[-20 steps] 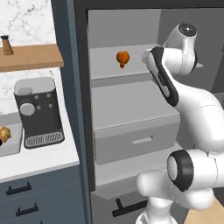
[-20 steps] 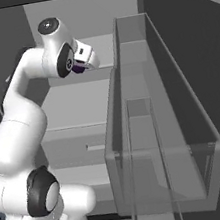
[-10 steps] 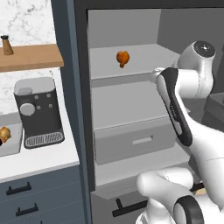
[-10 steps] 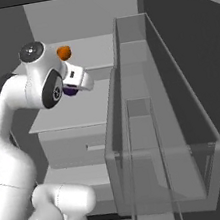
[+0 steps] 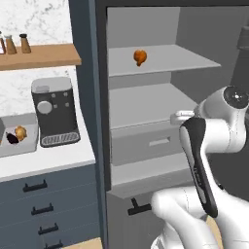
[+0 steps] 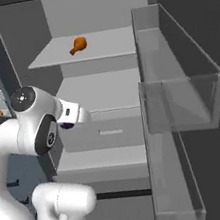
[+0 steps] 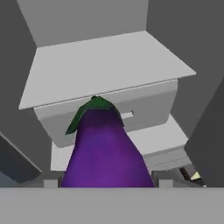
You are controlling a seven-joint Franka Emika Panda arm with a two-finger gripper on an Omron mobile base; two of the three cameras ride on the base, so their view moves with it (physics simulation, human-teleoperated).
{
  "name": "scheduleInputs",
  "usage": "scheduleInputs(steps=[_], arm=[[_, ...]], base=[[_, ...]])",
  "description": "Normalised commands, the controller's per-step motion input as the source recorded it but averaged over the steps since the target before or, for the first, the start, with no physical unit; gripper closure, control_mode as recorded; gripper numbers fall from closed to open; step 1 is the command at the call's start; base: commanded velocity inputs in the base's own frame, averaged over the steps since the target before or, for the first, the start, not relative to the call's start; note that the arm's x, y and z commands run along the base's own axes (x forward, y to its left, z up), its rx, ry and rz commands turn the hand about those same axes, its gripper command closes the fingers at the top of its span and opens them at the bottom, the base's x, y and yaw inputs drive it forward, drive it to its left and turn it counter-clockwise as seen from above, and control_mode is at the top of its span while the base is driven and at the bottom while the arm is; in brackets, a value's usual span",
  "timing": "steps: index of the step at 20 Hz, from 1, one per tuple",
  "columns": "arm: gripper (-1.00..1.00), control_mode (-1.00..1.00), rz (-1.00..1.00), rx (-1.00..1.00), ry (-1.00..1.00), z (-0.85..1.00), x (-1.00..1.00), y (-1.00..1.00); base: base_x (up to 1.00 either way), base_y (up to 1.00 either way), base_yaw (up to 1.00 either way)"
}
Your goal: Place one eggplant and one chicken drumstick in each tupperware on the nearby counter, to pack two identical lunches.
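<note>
End effector (image 7: 105, 186) clamped on a bright violet eggplant (image 7: 105, 153), orange-brown chicken drumstick (image 5: 140, 57) around the middle of the upper grey fridge shelf (image 5: 170, 58).

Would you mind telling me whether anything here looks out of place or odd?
Only mildly: one drumstick lies alone on the fridge's top shelf. The gripper holds an eggplant before the fridge drawer. Nothing looks spilled or damaged.

Open grey fridge (image 5: 146, 104), marble wall (image 5: 34, 19), wooden shelf (image 5: 41, 55), coffee machine (image 5: 54, 112), dark drawers (image 5: 46, 204).
</note>
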Motion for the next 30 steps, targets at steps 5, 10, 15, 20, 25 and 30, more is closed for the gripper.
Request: scheduleInputs(steps=[5, 10, 15, 20, 25, 30], arm=[[1.00, 1.00, 0.00, 0.00, 0.00, 0.00, 0.00, 0.00], [1.00, 1.00, 0.00, 0.00, 0.00, 0.00, 0.00, 0.00], [1.00, 1.00, 0.00, 0.00, 0.00, 0.00, 0.00, 0.00], [1.00, 1.00, 0.00, 0.00, 0.00, 0.00, 0.00, 0.00], [1.00, 1.00, 0.00, 0.00, 0.00, 0.00, 0.00, 0.00], [1.00, 1.00, 0.00, 0.00, 0.00, 0.00, 0.00, 0.00]], base=[[-0.93, 0.90, 0.23], [-0.11, 1.00, 0.19], [0.03, 1.00, 0.12], [0.08, 1.00, 0.05], [0.48, 1.00, 0.00], [0.91, 1.00, 0.00]])
